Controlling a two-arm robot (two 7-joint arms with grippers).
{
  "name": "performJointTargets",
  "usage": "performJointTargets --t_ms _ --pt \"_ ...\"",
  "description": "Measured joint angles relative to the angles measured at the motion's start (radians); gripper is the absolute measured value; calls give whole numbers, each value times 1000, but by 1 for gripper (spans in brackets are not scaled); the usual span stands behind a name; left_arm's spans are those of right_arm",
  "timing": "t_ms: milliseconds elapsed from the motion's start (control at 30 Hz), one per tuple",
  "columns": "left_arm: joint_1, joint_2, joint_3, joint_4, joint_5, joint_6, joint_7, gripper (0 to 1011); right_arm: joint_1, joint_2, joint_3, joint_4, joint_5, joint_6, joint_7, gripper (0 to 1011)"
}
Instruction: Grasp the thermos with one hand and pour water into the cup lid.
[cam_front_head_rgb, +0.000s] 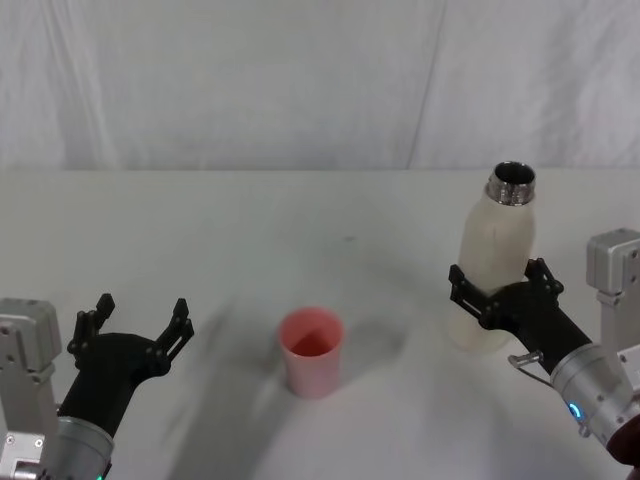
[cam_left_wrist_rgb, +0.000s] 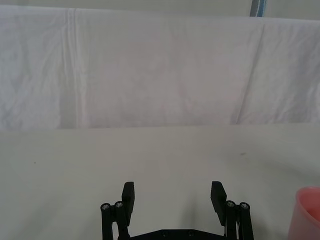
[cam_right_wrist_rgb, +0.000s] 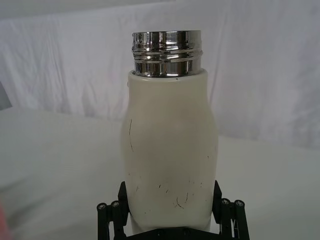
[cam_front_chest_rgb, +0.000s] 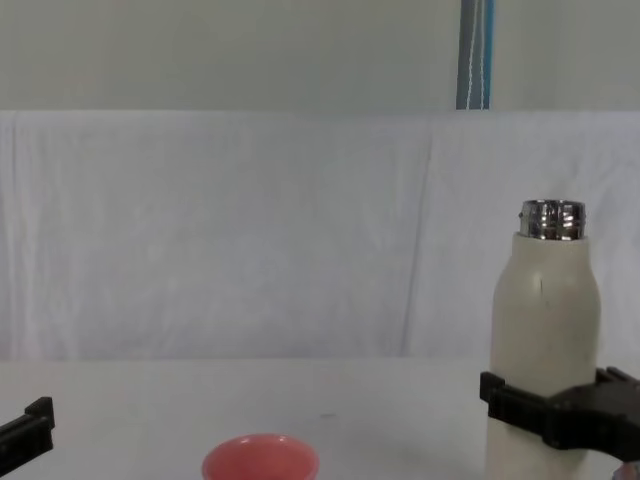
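Note:
The cream-white thermos (cam_front_head_rgb: 495, 262) stands upright on the right side of the table, its steel neck open at the top. My right gripper (cam_front_head_rgb: 500, 275) is shut on its lower body, one black finger pressed on each side; the right wrist view shows the thermos (cam_right_wrist_rgb: 170, 145) between those fingers (cam_right_wrist_rgb: 122, 197). In the chest view the thermos (cam_front_chest_rgb: 545, 320) rises above the right gripper (cam_front_chest_rgb: 550, 402). The salmon-pink cup lid (cam_front_head_rgb: 311, 350) stands upright at the table's middle, apart from both grippers. My left gripper (cam_front_head_rgb: 140, 312) hovers open at the near left, holding nothing.
A white cloth covers the table (cam_front_head_rgb: 250, 230) and hangs as a backdrop (cam_front_head_rgb: 300, 80) behind it. The cup lid's rim (cam_left_wrist_rgb: 307, 212) shows at the edge of the left wrist view, beside the left gripper (cam_left_wrist_rgb: 172, 195).

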Motion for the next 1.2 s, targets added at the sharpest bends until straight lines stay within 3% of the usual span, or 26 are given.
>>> performJointTargets --t_ms 300,633,933,1200 --pt "0 0 0 0 0 0 0 1001 -1 29 1 -52 -26 3 4 952" --pt "0 0 0 0 0 0 0 1001 2 77 3 -109 -94 16 2 952" --pt "0 0 0 0 0 0 0 1001 0 133 -10 -174 -218 26 -11 952" --pt "0 0 0 0 0 0 0 1001 -7 159 -43 -214 -338 20 -18 952"
